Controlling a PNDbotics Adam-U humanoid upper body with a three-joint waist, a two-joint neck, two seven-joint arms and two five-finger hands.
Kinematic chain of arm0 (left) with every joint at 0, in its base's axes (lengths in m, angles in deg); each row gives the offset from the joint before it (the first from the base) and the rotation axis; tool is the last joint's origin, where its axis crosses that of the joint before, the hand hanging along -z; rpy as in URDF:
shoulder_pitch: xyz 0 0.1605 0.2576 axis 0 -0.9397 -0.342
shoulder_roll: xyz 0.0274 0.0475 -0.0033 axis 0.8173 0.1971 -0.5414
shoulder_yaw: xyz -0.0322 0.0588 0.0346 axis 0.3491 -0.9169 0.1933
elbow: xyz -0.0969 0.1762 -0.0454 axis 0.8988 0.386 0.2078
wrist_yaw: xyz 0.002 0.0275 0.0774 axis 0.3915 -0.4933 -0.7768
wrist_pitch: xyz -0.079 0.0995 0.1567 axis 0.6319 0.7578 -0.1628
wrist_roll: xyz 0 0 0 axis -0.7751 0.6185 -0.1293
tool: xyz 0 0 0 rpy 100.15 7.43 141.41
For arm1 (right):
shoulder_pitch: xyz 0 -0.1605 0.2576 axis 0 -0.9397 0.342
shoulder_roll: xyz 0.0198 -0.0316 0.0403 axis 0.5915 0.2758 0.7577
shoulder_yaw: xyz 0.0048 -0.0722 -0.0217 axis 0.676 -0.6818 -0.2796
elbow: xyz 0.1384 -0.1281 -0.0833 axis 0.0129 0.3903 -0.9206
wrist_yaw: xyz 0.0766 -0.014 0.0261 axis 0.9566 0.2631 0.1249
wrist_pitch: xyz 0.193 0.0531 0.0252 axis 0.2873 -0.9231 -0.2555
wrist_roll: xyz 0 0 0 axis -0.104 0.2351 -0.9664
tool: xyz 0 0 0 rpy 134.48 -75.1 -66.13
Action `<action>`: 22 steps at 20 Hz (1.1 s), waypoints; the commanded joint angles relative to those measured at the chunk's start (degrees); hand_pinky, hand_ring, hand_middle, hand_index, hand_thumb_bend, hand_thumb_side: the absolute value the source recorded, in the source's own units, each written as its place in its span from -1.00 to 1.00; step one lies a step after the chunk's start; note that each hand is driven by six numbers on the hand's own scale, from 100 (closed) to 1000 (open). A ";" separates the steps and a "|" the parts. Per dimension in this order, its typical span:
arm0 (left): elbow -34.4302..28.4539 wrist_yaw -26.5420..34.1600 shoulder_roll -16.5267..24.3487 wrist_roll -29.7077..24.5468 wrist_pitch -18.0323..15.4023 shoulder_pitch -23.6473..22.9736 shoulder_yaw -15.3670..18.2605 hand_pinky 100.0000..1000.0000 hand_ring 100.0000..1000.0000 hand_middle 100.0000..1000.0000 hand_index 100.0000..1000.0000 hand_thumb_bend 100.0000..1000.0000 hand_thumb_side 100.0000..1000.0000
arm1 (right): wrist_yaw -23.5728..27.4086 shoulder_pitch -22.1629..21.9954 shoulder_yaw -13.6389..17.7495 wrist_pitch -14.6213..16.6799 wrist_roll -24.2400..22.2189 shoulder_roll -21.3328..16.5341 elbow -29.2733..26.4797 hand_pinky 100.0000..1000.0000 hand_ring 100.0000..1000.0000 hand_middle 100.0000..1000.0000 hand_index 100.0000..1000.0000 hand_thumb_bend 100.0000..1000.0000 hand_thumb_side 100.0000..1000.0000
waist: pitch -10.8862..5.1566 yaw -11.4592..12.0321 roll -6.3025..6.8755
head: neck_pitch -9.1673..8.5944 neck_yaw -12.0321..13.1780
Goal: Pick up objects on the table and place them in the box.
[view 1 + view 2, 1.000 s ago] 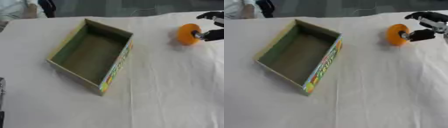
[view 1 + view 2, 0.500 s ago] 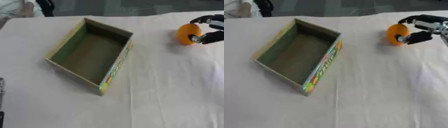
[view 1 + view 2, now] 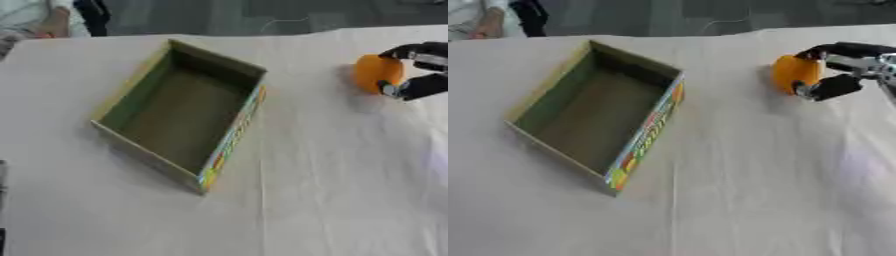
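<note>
1 right hand (image 3: 842, 67) curled around orange ball (image 3: 794, 74), open box (image 3: 597, 115) well apart, white tablecloth (image 3: 754, 190)

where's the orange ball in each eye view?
Left eye view: orange ball at upper right, by the edge, in the right hand.
Right eye view: nearer centre, upper right.
Shared landmark: the open box to the ball's left.
</note>
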 commanded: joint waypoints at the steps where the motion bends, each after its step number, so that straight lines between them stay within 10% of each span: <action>1: -1.09 0.21 0.71 -0.01 -0.06 0.70 0.13 0.22 0.13 0.00 0.54 -1.00 0.93 | -2.38 0.70 0.10 0.02 1.31 -1.81 0.07 1.00 1.00 0.94 1.00 -1.00 0.17 | -1.04 0.09 -0.14 | -0.86 -0.19; 10: -1.09 0.33 0.67 0.11 -0.01 0.64 0.18 0.21 0.13 0.00 0.54 -1.00 0.93 | -7.44 1.04 0.10 0.36 4.51 -1.12 0.02 0.93 0.99 0.82 1.00 -1.00 0.03 | -1.06 0.04 -0.05 | -0.88 -0.14; 22: -1.09 0.40 0.59 0.16 -0.02 0.54 0.24 0.21 0.13 0.00 0.53 -1.00 0.92 | -5.85 1.04 -0.36 -1.98 12.38 -1.04 -1.48 0.77 0.83 0.53 0.41 -1.00 -0.32 | -1.15 0.01 -0.08 | -0.85 0.00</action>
